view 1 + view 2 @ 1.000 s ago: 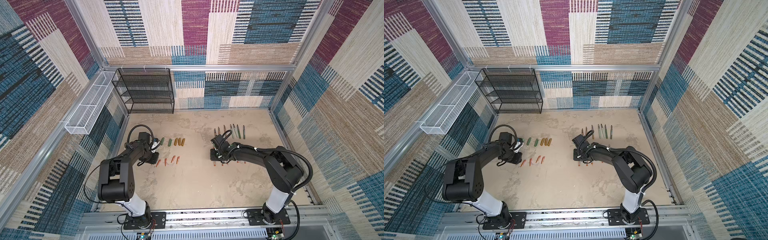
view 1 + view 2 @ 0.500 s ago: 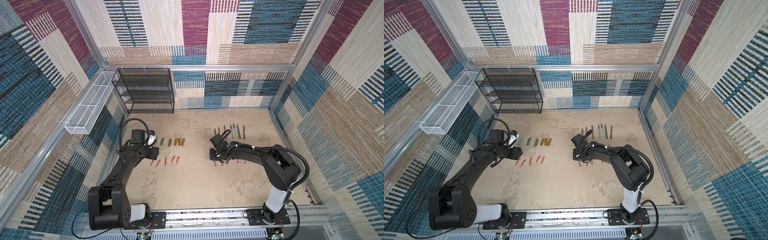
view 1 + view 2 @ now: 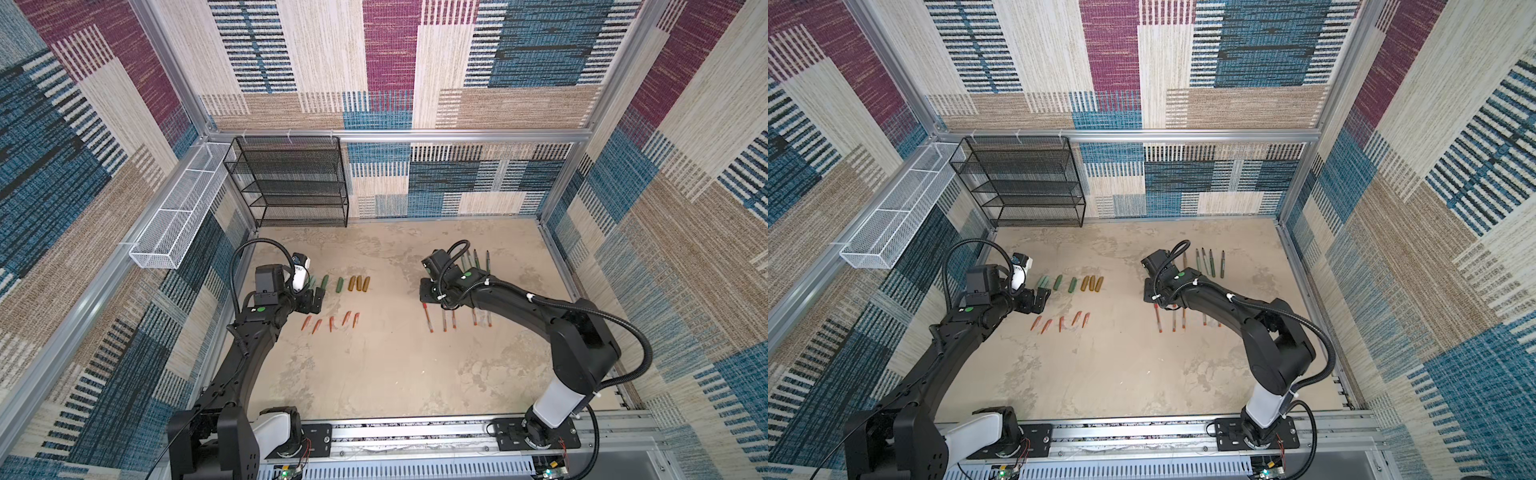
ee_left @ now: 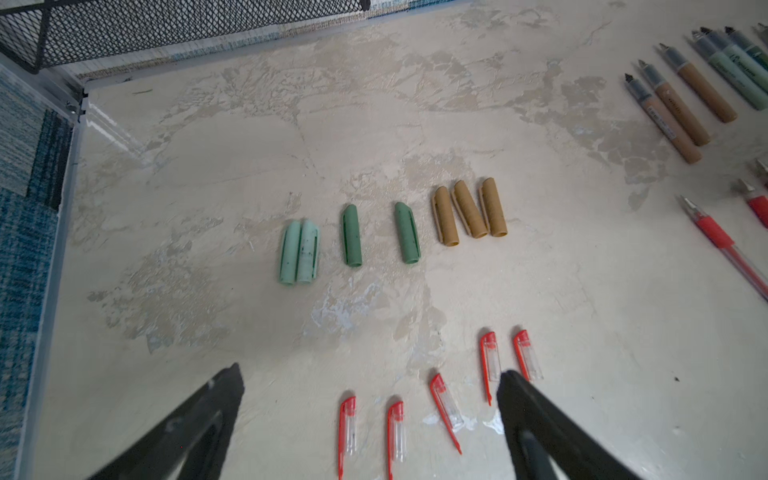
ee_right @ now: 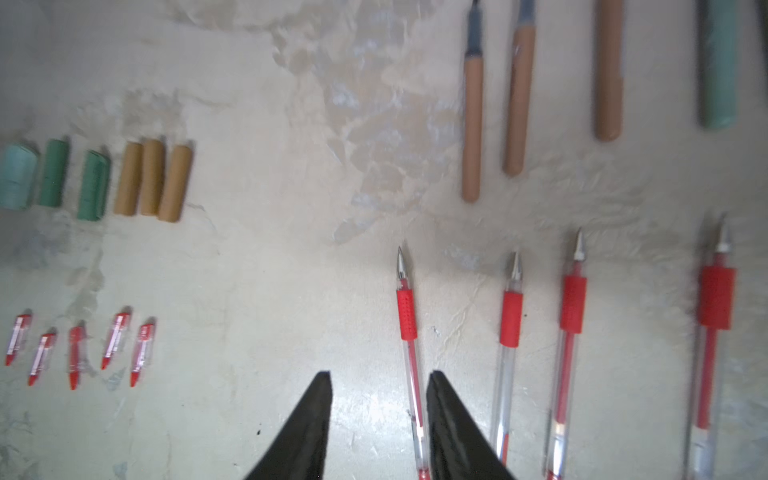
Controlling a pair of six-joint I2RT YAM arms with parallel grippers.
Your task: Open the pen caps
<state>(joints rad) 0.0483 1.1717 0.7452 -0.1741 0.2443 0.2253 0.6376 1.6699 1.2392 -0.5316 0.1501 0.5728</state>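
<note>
**A:** What is the room like?

**B:** It is a box of walls (image 3: 415,62) covered in woven patches of blue, plum, tan and cream, held in a metal frame (image 3: 395,135). The bench (image 3: 395,374) is a mottled beige, plaster-like surface with paler scuffed patches.

**A:** What is around it?

**B:** A black mesh shelf rack (image 3: 299,183) stands in the back left corner. A white wire basket (image 3: 174,224) hangs on the left wall above the bench's left edge.

**A:** Where are the caps?

**B:** They all lie loose on the left half of the bench, in two rows. In the back row, counting from the left edge, two mint caps (image 4: 299,251) touch each other. Next come two dark green caps (image 4: 352,235) set apart, then three gold-brown caps (image 4: 469,216) packed together. Five red caps (image 4: 490,357) make up the front row.

**A:** And the pens?

**B:** They are on the right half. The marker barrels (image 4: 674,104) lie toward the back edge. The red pens (image 5: 511,332) lie in a row nearer the front, with their tips pointing back.

**A:** What about the left gripper?

**B:** The left gripper (image 4: 370,372) hangs near the left edge, beside the left ends of both rows. Its jaws are spread wide and grip nothing.

**A:** And the right one?

**B:** The right gripper (image 5: 379,374) hangs over the leftmost red pen. Its jaws are parted wider than the barrel, which lies on the bench well below them. That view is blurred.
</note>
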